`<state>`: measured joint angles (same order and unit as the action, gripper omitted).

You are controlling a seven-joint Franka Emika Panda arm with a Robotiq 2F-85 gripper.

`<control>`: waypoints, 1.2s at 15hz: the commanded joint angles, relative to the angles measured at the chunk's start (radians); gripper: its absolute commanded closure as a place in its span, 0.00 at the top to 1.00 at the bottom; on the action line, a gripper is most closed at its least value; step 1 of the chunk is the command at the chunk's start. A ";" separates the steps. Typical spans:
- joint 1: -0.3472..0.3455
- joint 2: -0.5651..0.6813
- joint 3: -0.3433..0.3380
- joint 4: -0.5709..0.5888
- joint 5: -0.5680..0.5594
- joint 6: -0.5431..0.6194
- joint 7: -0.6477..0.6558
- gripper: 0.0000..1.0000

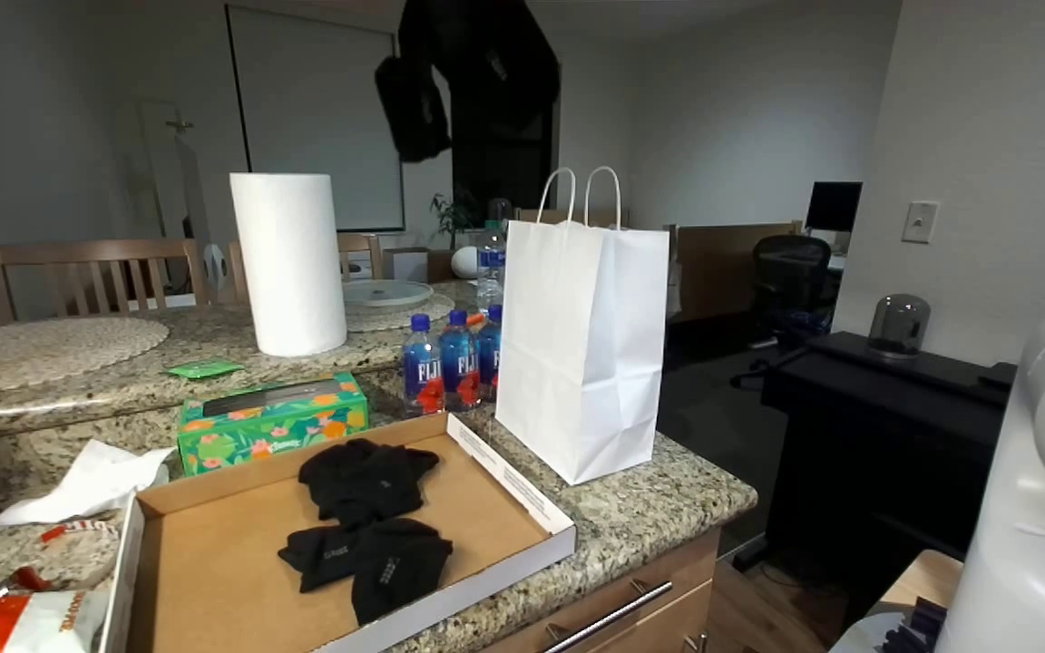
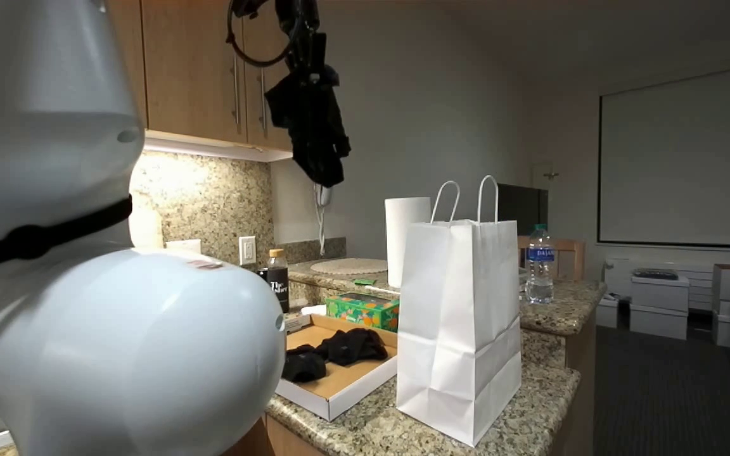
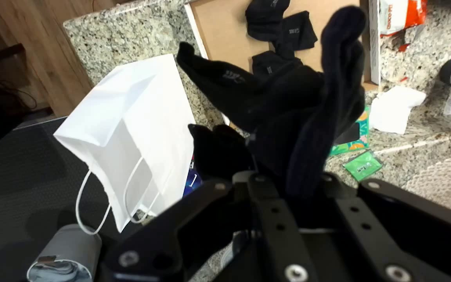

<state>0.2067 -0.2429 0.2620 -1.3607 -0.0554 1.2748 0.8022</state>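
High above the counter, my gripper (image 3: 293, 184) is shut on a bunch of black socks (image 3: 264, 94). Their loose ends spread out ahead of the fingers in the wrist view and hide part of the scene below. In both exterior views the held socks (image 2: 314, 130) dangle in the air, touching nothing beneath. More black socks (image 1: 368, 481) lie in a shallow cardboard tray (image 1: 223, 562) on the granite counter. Beside the tray stands an upright white paper bag (image 1: 577, 354) with two handles, its top open. The held bunch is to one side of the bag in the wrist view.
Three blue water bottles (image 1: 459, 363) stand behind the bag. A floral tissue box (image 1: 273, 422) borders the tray, and a paper towel roll (image 1: 291, 263) rises on the raised ledge. A green packet (image 3: 362, 165), white tissue (image 3: 394, 107) and red-white wrapper (image 1: 28, 621) lie around.
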 commanded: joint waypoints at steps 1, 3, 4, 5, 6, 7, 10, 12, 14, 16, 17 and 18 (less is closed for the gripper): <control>-0.057 0.009 -0.036 0.102 -0.032 -0.058 -0.138 0.11; -0.093 0.011 -0.059 0.127 -0.081 -0.042 -0.198 0.12; -0.094 0.017 -0.087 0.133 -0.119 -0.027 -0.222 0.12; -0.107 0.022 -0.102 0.139 -0.135 -0.022 -0.246 0.12; -0.120 0.037 -0.129 0.150 -0.146 -0.015 -0.275 0.12; -0.128 0.047 -0.147 0.158 -0.155 -0.011 -0.290 0.12; -0.129 0.037 -0.168 0.138 -0.136 -0.016 -0.285 0.18; -0.138 0.050 -0.188 0.142 -0.138 -0.015 -0.307 0.18; -0.138 0.052 -0.188 0.144 -0.138 -0.015 -0.307 0.18; -0.140 0.050 -0.193 0.138 -0.134 -0.015 -0.322 0.11; -0.141 0.051 -0.200 0.136 -0.128 -0.016 -0.338 0.11; -0.143 0.056 -0.216 0.135 -0.103 -0.012 -0.362 0.11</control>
<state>0.0694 -0.1887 0.0727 -1.2163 -0.1936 1.2591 0.4948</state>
